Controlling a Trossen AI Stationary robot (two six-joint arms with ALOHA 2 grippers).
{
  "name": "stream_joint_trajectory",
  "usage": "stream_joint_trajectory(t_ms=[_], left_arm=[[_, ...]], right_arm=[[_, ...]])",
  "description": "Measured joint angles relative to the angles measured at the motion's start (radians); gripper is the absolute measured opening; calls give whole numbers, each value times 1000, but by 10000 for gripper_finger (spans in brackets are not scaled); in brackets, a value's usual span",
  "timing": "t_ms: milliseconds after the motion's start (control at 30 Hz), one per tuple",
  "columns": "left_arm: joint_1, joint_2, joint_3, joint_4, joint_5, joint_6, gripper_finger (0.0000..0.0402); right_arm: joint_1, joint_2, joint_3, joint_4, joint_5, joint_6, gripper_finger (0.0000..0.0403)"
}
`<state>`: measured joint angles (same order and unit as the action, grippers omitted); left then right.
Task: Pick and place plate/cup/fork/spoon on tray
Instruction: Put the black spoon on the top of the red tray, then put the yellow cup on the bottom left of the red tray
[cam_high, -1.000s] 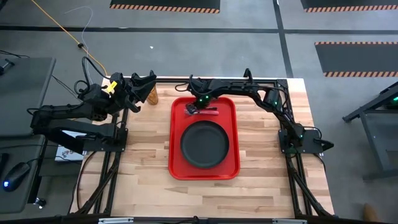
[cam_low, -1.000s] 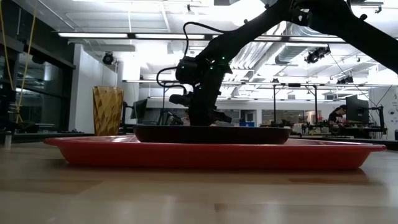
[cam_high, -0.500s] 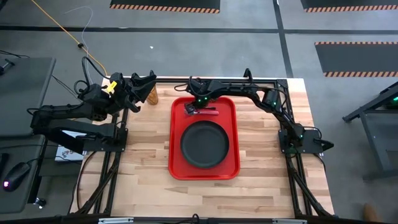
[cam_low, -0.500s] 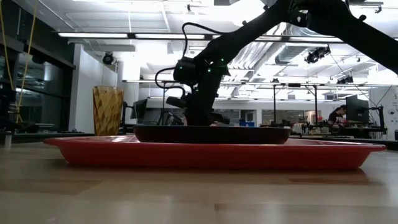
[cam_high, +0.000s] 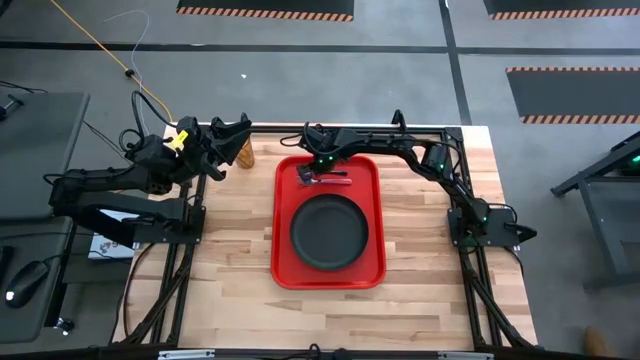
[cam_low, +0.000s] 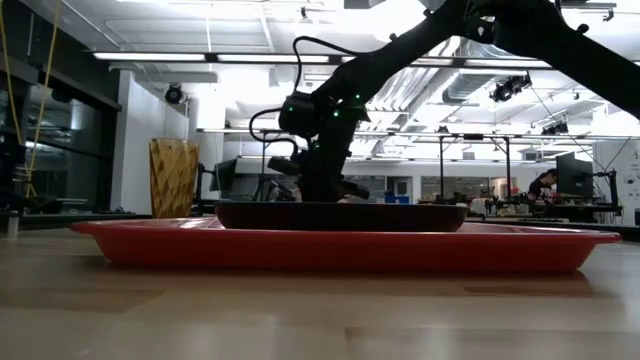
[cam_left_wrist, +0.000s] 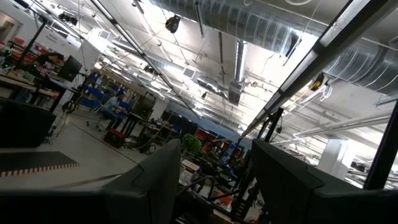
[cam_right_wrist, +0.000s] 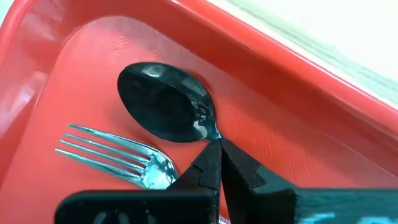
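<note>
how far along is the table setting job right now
Mostly done. The plate sits on the tray, and the fork lies at its far end. In hand: the right gripper is shut on the spoon, low over the tray beside the fork. Left: the cup stands on the table by the left gripper, which is raised and open.

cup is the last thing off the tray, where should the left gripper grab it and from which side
The cup stands upright at the table's far left corner, right beside the left gripper. Probably take it across its side wall, level from the left: the walls are tall and only slightly tapered. The tray lies right of it.
</note>
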<state>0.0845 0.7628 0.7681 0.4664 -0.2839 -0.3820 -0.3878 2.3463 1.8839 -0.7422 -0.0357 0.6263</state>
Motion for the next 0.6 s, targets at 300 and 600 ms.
stream_joint_trajectory(t_ms=[300,600], left_arm=[[0,0,0,0,0,0,188],[0,0,0,-2,0,0,188]], right_arm=[[-5,-19,-2,-26,-17,-118,0],[-11,-82,-2,-78,-12,-261,0]])
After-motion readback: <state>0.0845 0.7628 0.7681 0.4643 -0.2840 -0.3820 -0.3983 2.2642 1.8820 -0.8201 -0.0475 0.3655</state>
